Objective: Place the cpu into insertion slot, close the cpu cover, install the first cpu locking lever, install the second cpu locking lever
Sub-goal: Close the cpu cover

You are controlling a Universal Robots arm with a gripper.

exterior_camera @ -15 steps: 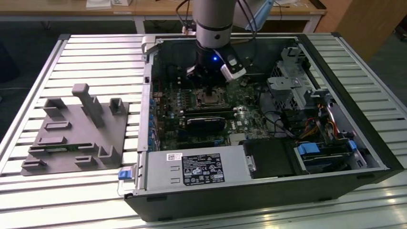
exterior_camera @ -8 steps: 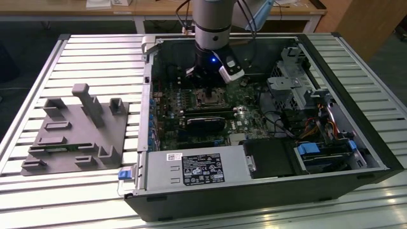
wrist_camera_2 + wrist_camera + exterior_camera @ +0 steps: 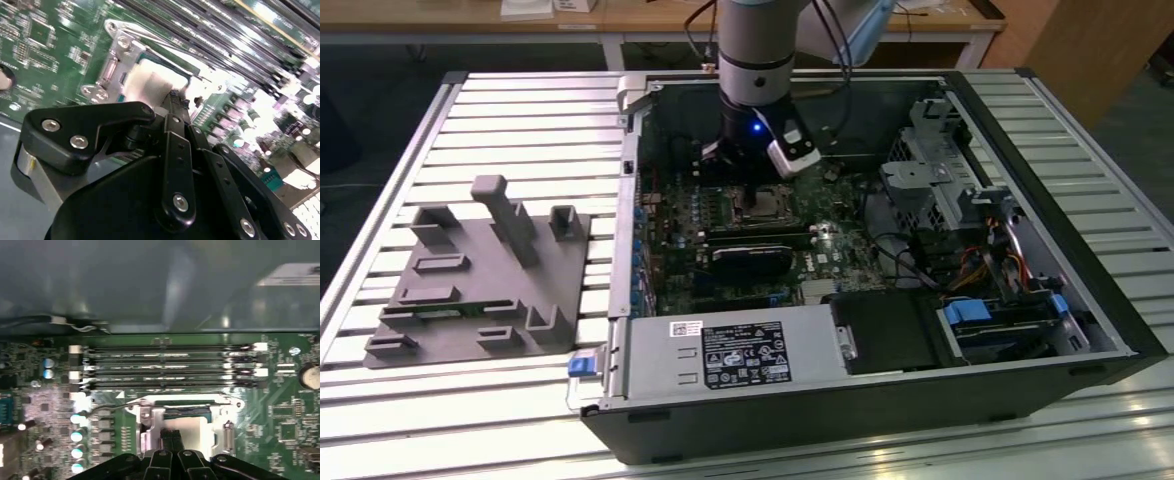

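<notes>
First wrist view: the gripper [image 3: 170, 436] hangs right over the slot [image 3: 226, 416], its two black fingertips [image 3: 165, 437] drawn close together with nothing that I can make out between them. They sit at or just above the cpu [image 3: 192, 426], whose bright silvery top lies in the slot; I cannot tell whether they touch it. The cover [image 3: 150, 415] looks to be down, framing the cpu. A thin wire lever [image 3: 112, 409] runs along the cover's edge on the side nearest the long memory slots [image 3: 165, 365]; whether it is latched I cannot tell.

In the second wrist view the same narrow fingertips end at the cpu's edge, with the cover's silvery frame beyond them on the green board [image 3: 280, 405].

From the exterior view, the arm [image 3: 755, 50] reaches straight down into the open case [image 3: 881, 400] on the slatted bench [image 3: 520, 110]. A grey fixture [image 3: 480, 280] sits on the bench at the exterior view's left, close beside the case.
</notes>
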